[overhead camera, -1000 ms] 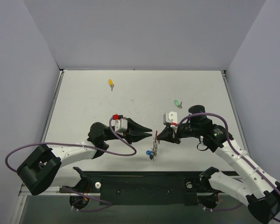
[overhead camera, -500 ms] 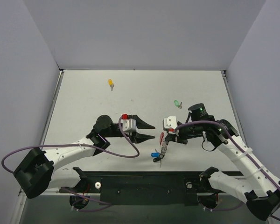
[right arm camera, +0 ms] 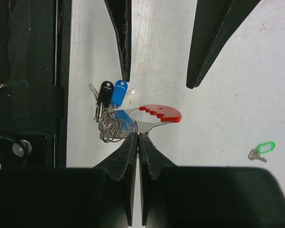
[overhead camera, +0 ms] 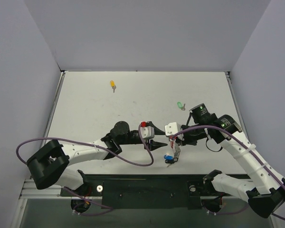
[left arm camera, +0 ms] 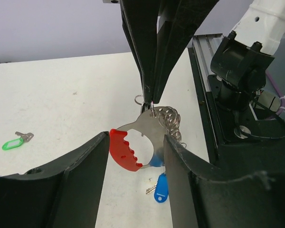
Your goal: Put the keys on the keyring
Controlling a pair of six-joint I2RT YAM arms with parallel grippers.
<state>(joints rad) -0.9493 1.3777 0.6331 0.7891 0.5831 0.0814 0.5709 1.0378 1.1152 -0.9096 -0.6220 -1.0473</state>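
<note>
The keyring [right arm camera: 154, 114] is a red-edged metal tag with coiled wire rings [right arm camera: 111, 128]. It hangs from my right gripper [right arm camera: 137, 135], which is shut on the tag's metal edge. A black key [right arm camera: 104, 90] and a blue one [right arm camera: 118, 92] dangle from the rings. My left gripper [left arm camera: 135, 142] is open, one finger on each side of the red tag [left arm camera: 126, 151]. From above, the left gripper [overhead camera: 159, 141] and right gripper [overhead camera: 173, 139] meet a little in front of the table's middle. The green key [overhead camera: 180, 105] lies behind them and the yellow key [overhead camera: 113, 85] far back left.
A black rail [overhead camera: 147, 187] runs along the table's near edge, in front of the hanging keyring. The right arm's base [left arm camera: 237, 71] stands just beyond it in the left wrist view. Grey walls close off the table at the back and both sides.
My left gripper moved right and opened wider, coming around the red tag. The right gripper carried the keyring a little to the right and stayed shut.
</note>
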